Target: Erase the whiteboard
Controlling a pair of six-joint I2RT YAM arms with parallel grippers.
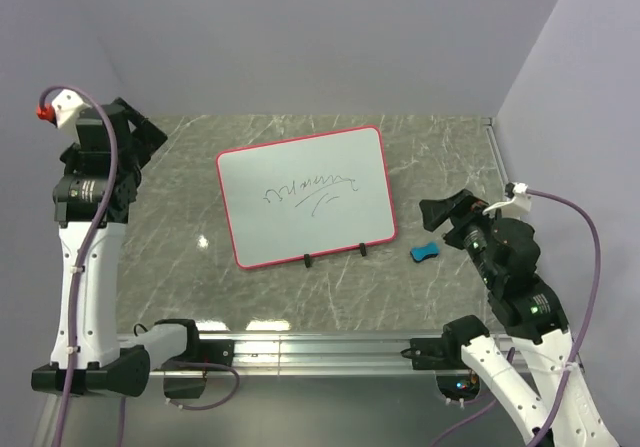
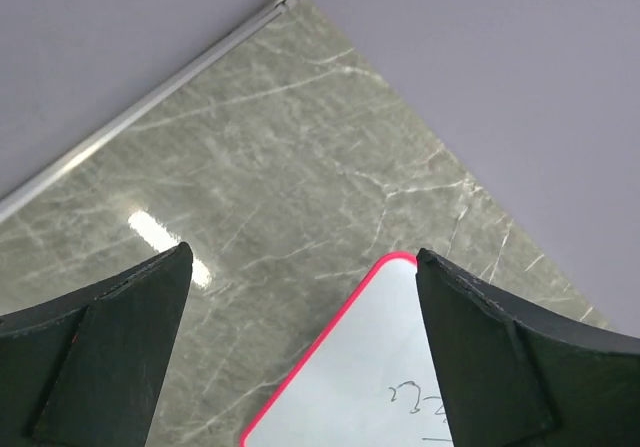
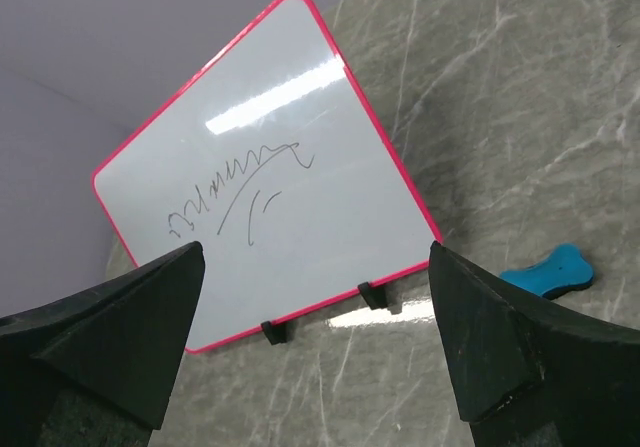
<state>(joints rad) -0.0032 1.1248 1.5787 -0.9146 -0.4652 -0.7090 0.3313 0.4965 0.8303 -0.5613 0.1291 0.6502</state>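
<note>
The whiteboard [image 1: 305, 195] lies flat at the table's middle, white with a red-pink frame, two black feet on its near edge and dark scribbles [image 1: 312, 187] in its centre. It also shows in the left wrist view [image 2: 350, 367] and in the right wrist view [image 3: 270, 117]. A small blue eraser [image 1: 425, 252] lies on the table just right of the board's near right corner, also in the right wrist view [image 3: 548, 272]. My left gripper [image 1: 140, 132] is open and empty, held high left of the board. My right gripper [image 1: 440, 212] is open and empty, above and just right of the eraser.
The marble table [image 1: 180, 237] is boxed by lilac walls at the back and right. A metal strip [image 1: 495, 157] runs along the right edge. A metal rail [image 1: 300, 347] with the arm bases crosses the near edge.
</note>
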